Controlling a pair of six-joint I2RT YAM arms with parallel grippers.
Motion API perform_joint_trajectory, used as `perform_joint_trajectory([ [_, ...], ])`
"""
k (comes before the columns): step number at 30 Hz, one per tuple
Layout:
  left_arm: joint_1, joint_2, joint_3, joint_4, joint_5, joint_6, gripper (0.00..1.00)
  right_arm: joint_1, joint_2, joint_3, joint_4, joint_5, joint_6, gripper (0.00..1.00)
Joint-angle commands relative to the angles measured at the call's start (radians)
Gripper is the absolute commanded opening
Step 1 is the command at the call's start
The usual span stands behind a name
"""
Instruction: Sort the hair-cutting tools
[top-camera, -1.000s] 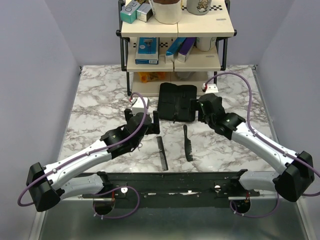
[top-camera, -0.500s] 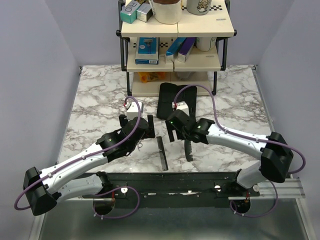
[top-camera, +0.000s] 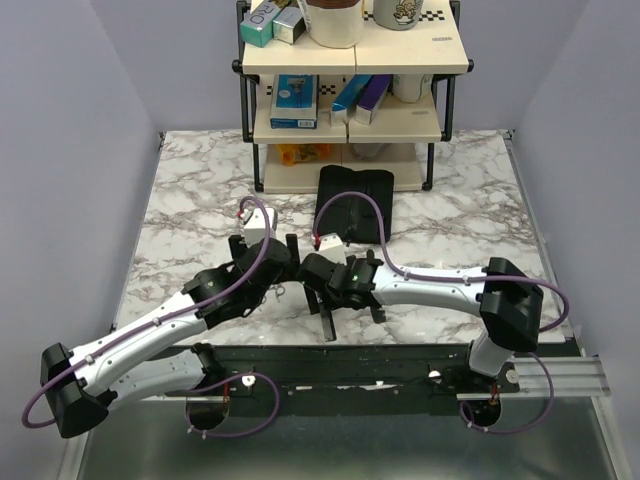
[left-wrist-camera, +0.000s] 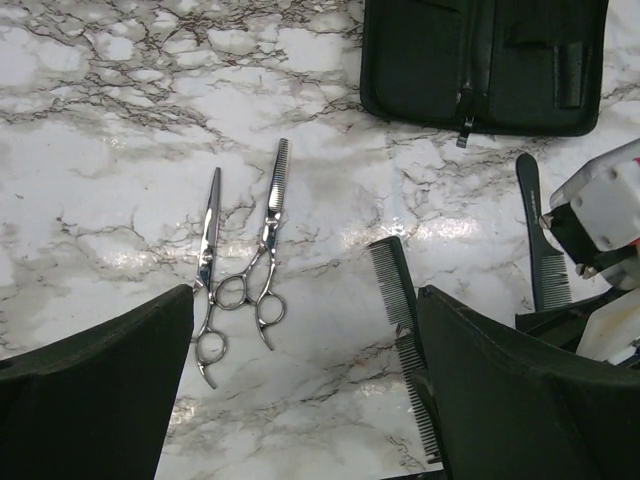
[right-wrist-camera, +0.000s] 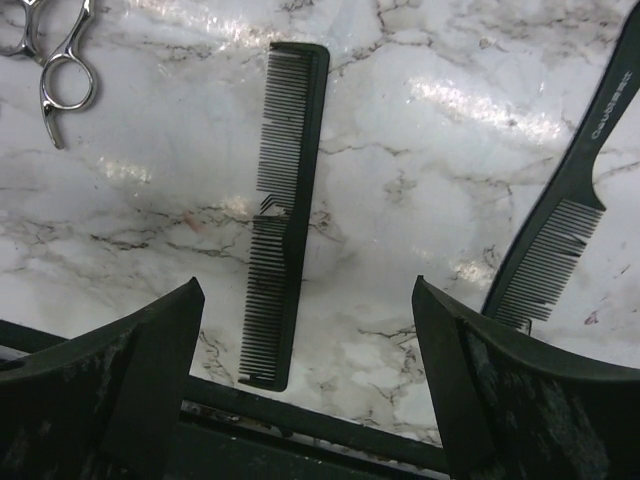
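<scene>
Over the last second our right arm has swung from beside the pouch to the near middle of the table, and the left arm has drawn slightly back. The right gripper hangs over the straight comb with its jaws spread wide, gripping nothing. The handled comb lies near it on the right. The left gripper is also spread and empty. Below it, the silver scissors lie on the marble table, left of the straight comb. The black pouch lies beyond them.
</scene>
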Motion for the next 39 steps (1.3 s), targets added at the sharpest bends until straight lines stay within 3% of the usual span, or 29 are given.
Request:
perform_joint_trajectory([
  [1,-0.006,-0.053,0.037,-0.074,-0.042,-0.074,0.99,0.026,0.045,-0.016,-0.011,-0.027,0.094,0.91],
  [5,-0.006,-0.064,0.082,-0.213,-0.157,-0.169,0.99,0.046,0.082,0.0,-0.02,-0.029,0.119,0.87],
  [11,0.011,-0.061,0.11,-0.31,-0.229,-0.183,0.98,0.062,0.121,-0.008,-0.011,-0.044,0.142,0.8],
  [22,0.16,-0.107,0.044,-0.202,-0.075,-0.1,0.98,0.09,0.177,-0.031,0.009,-0.062,0.183,0.66],
  [30,0.175,-0.098,0.024,-0.171,-0.027,-0.099,0.98,0.116,0.184,-0.085,0.037,-0.096,0.226,0.37],
  [39,0.175,-0.101,0.017,-0.168,-0.028,-0.099,0.98,0.168,0.145,-0.137,-0.008,-0.085,0.283,0.35],
])
